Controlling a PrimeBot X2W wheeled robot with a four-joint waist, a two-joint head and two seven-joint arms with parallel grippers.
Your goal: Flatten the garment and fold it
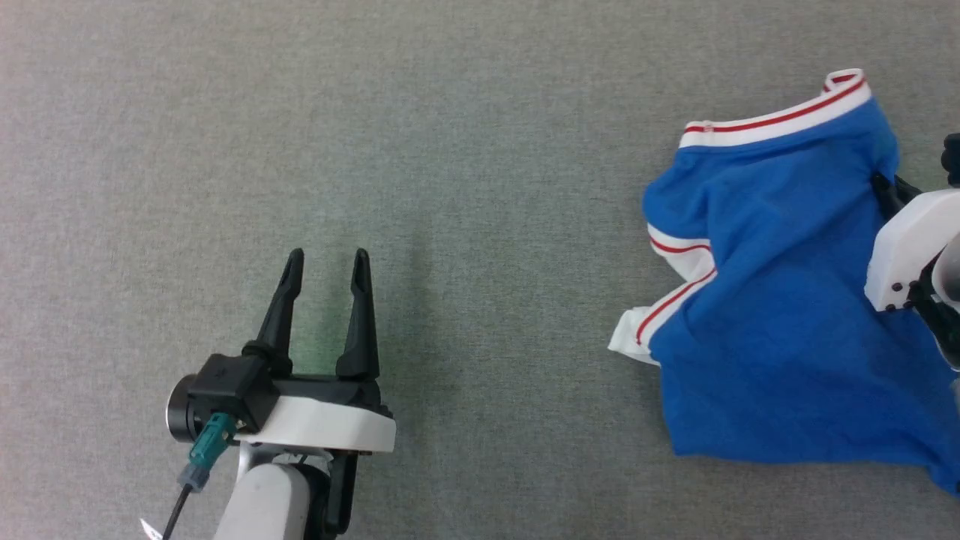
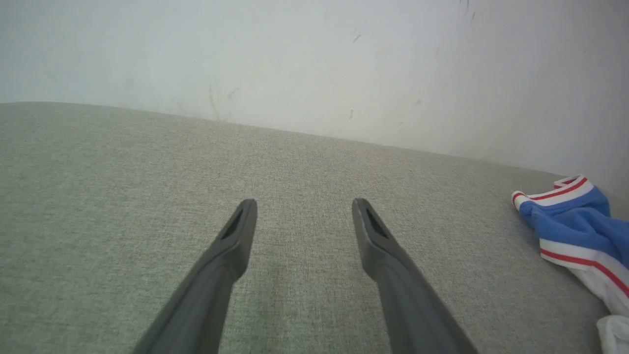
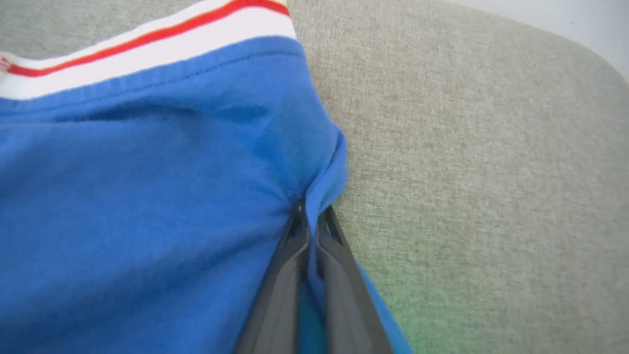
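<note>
Firmly, right pincer [image 3: 309, 212] pinches the garment [image 3: 147, 196].

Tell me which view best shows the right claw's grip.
Right wrist view: the right claw is shut on a fold at the garment's edge. Head view shows it partly, tips at the cloth's edge; left wrist view catches the garment's striped corner.

The garment [image 1: 780, 300] runs off the right edge.
</note>
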